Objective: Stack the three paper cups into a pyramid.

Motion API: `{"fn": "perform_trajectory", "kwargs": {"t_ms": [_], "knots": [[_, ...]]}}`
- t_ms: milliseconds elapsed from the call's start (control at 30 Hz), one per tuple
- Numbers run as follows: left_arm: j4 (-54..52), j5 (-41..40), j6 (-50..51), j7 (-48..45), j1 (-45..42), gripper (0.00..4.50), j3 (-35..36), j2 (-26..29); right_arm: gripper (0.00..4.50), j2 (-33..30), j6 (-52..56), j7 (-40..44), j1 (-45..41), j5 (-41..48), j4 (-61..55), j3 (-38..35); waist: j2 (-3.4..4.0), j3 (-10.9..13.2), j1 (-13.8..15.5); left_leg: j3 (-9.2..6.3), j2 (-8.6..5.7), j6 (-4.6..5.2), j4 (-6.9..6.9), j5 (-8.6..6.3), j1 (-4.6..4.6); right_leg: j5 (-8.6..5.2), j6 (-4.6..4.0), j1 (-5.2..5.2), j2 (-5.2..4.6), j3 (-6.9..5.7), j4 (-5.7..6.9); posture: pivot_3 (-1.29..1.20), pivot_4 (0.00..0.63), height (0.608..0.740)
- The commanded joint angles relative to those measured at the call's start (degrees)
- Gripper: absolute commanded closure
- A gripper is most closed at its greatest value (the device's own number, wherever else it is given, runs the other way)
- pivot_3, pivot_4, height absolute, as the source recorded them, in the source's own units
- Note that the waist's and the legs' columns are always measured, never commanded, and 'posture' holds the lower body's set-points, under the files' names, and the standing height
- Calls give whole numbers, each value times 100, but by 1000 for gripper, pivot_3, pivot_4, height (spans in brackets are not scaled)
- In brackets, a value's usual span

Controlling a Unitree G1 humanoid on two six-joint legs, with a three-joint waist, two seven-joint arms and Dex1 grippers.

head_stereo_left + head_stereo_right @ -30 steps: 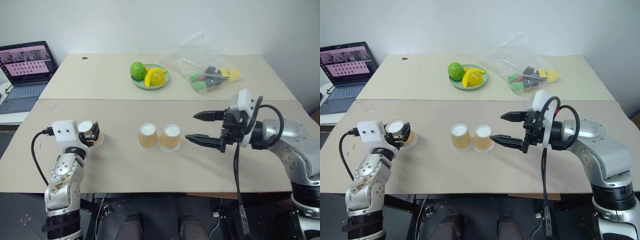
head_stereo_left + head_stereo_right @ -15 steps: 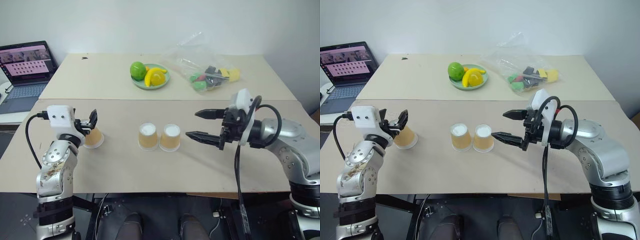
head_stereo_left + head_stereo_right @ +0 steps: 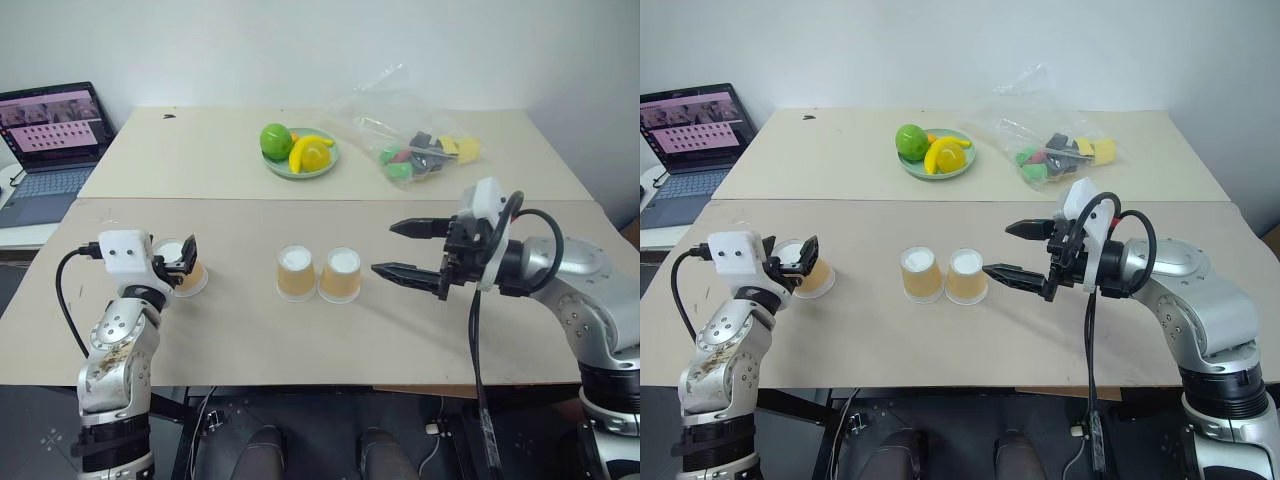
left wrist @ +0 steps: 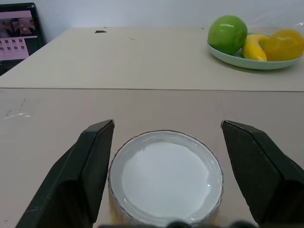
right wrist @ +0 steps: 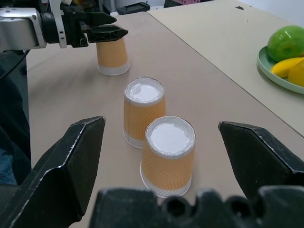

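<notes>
One cup (image 4: 165,178) sits upside down between the left gripper's (image 3: 182,262) fingers, which look apart from its sides. The right gripper (image 3: 408,250) is wide open and empty, just beside the two cups (image 3: 318,273).

Left gripper (image 3: 181,262): lowering again around the lone inverted cup (image 3: 188,276) after rising half a second ago; fingers straddling it, apart.

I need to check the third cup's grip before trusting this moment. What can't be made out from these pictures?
- Whether the fingers of the left gripper touch the third cup: in the left wrist view the cup's walls are hidden below its white base.
- The cup's rim on the table: the left gripper covers part of it in the eye views.
- Items in the plastic bag: too small, crumpled film.
- Laptop: cut off by the edge.
</notes>
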Motion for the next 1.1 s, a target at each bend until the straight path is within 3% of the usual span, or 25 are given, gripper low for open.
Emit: {"fn": "perform_trajectory", "kwargs": {"t_ms": [33,767,800,900,1100], "knots": [[-213,-18,-77,5,10,684,103,65,0,-47,-133,3,-49,83,-142,-145,0,0,1,0,0,0,0,0,0,0,0,0,0,0,0,0,150,740],[-28,-77,75,-23,-19,684,69,47,0,-79,-126,-50,-59,79,-118,-179,0,0,-1,0,0,0,0,0,0,0,0,0,0,0,0,0,150,740],[-34,-76,71,-21,-15,1183,67,48,0,-82,-122,-52,-56,82,-121,-183,0,0,-1,0,0,0,0,0,1,0,0,0,0,0,0,0,150,740],[-29,-79,79,-11,-17,1868,61,58,0,-83,-118,-61,-69,70,-111,-168,0,0,-1,0,0,0,0,0,0,0,0,0,0,0,0,0,150,740],[5,-91,77,-7,-54,1883,73,71,0,-83,-118,-71,-98,68,-93,-156,0,0,-1,0,0,0,0,0,0,0,0,0,0,0,0,0,150,740]]}}
